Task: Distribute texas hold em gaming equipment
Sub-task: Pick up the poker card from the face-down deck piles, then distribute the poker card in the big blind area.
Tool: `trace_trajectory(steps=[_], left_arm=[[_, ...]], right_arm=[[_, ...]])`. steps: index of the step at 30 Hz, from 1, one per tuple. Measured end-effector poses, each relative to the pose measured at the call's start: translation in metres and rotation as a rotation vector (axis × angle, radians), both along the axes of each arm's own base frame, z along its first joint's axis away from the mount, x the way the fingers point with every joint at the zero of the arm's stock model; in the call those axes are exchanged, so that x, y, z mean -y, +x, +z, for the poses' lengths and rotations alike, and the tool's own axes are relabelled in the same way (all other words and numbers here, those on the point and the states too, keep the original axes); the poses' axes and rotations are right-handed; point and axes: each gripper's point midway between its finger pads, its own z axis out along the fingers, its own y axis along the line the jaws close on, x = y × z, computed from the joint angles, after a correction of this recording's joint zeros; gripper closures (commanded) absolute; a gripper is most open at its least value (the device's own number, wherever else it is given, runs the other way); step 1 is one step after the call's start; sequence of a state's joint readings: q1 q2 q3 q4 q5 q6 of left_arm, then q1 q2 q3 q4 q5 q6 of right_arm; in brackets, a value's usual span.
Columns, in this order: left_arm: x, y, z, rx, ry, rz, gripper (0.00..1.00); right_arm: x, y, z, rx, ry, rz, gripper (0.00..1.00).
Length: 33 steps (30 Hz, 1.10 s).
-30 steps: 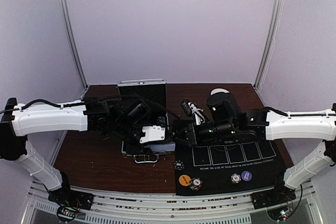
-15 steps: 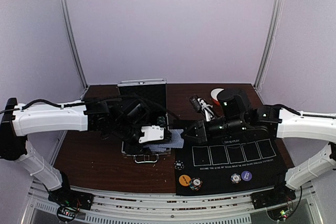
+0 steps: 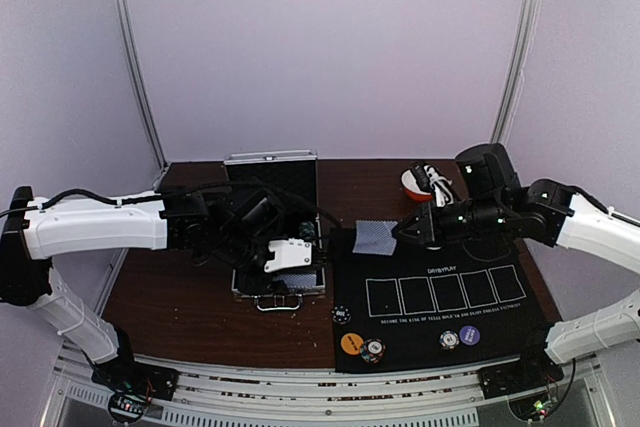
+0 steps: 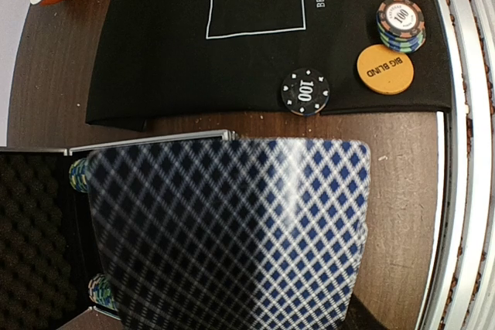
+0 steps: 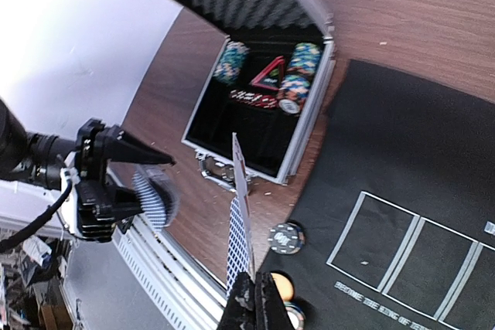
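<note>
My left gripper [image 3: 290,255] hangs over the open case, shut on a deck of blue-checked playing cards [image 4: 232,229]. The deck fills the lower left wrist view and hides the fingers there. The right wrist view shows the same deck [image 5: 151,195] between the left fingers. My right gripper [image 3: 405,231] is shut on a single card [image 3: 375,237], seen edge-on in the right wrist view [image 5: 241,218] above the mat's left edge. On the black mat [image 3: 440,292] lie a dark chip [image 3: 341,315], an orange disc [image 3: 351,343], a chip stack [image 3: 372,350], a second stack [image 3: 450,339] and a purple disc [image 3: 470,335].
The silver case [image 5: 305,106] stands open on the brown table with chip stacks [image 5: 302,59] in its black lining. A white-and-orange bowl [image 3: 412,179] sits at the back right. Metal rails run along the table's near edge.
The right gripper has drawn one card away from the deck and carried it right, over the mat's left edge. The left arm and its deck have stayed put.
</note>
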State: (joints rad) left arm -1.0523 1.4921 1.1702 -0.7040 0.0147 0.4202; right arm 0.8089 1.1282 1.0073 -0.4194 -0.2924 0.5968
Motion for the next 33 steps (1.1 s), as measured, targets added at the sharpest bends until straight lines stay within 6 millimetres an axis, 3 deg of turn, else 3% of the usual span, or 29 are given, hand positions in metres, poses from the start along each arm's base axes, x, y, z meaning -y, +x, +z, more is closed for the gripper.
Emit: trace_trajectory(steps=[5, 10, 13, 23, 26, 33], left_arm=[[-0.001, 0.0, -0.001, -0.004, 0.0, 0.006, 0.47], [-0.001, 0.0, -0.001, -0.007, 0.0, 0.012, 0.47], [-0.001, 0.001, -0.001, -0.009, -0.001, 0.017, 0.47], [-0.007, 0.004, -0.005, -0.019, 0.003, 0.048, 0.47], [-0.007, 0.005, -0.005, -0.019, 0.003, 0.055, 0.47], [-0.009, 0.007, -0.003, -0.014, 0.0, 0.063, 0.47]], right_arm=[[0.027, 0.005, -0.006, -0.03, -0.044, -0.058, 1.0], [0.027, -0.006, -0.024, -0.097, -0.047, -0.02, 1.0], [0.012, -0.02, -0.044, -0.16, -0.009, 0.035, 1.0], [-0.08, -0.085, -0.119, -0.388, 0.1, 0.225, 1.0], [-0.102, -0.094, -0.142, -0.437, 0.095, 0.233, 1.0], [-0.117, -0.09, -0.171, -0.474, 0.076, 0.161, 1.0]])
